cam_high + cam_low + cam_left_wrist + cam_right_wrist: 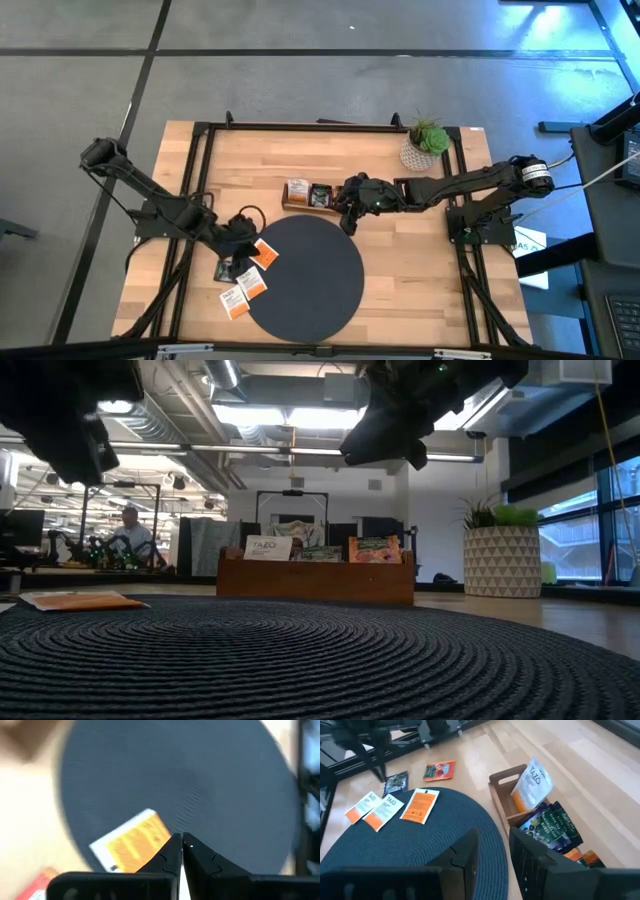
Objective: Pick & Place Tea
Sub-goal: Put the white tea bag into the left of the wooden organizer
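Fig.: desk (420, 270) seen from above w/ dark round mat (305, 275) near its front edge.

Left claw (182, 842): clenched, fingertips meeting, nothing between them. It hangs over the mat's left rim, above an orange sachet (132, 842) that lies partly on the mat.

Right claw (492, 845): fingers part-way apart, gripping nothing visible; it hovers by the mat's back rim, just beside the wooden tray (305, 195).

Tea: four more sachets along the mat's left rim, toward the front-left corner: two white-and-orange (375, 807), one black (396, 781), one red-orange (440, 770). Others stand upright in the tray.

Legible text: "TAZO" on a white-and-orange sachet in the tray (532, 782); also on the flat white-and-orange pair. Other print too small to read.

Potted plant (427, 143) at back-right corner.
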You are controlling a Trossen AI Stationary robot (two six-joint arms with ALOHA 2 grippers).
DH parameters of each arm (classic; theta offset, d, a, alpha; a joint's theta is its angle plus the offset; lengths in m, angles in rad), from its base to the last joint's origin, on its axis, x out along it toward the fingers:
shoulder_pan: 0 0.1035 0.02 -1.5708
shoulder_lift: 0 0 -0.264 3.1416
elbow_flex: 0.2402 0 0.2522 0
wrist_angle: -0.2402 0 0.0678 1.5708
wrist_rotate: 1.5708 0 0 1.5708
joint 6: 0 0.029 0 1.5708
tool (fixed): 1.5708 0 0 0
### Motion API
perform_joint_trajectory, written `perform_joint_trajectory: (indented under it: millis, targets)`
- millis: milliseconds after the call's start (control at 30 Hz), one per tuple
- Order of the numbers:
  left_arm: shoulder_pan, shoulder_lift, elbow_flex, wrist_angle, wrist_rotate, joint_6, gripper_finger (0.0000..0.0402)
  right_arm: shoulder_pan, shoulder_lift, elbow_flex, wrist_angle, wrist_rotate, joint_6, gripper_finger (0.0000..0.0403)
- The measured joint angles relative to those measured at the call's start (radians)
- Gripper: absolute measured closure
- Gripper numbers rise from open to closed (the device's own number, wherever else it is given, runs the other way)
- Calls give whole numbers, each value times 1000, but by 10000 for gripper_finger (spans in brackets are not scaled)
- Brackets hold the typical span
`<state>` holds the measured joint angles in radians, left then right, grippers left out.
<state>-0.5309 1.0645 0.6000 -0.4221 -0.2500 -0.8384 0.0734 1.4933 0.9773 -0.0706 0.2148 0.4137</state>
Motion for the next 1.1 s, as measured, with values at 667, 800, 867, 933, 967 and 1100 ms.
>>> perform_joint_trajectory:
  millis: [667, 800, 867, 933, 967, 1100]
  targets:
    - [23, 28, -15, -64, -53, -397, 389, 89, 340, 229, 221, -157, -160, 291]
    - [13, 28, -15, -74, -46, -397, 392, 85, 472, 382, 107, -157, -180, 291]
    - [13, 28, -15, -79, -31, -397, 393, 85, 532, 435, 104, -157, -183, 291]
    - [13, 28, -15, -80, -10, -398, 393, 89, 590, 483, 114, -157, -169, 291]
    - [13, 28, -15, -79, 4, -405, 392, 91, 615, 502, 114, -158, -143, 291]
    - [13, 28, -15, -79, 52, -446, 389, 101, 699, 562, 111, -173, -27, 291]
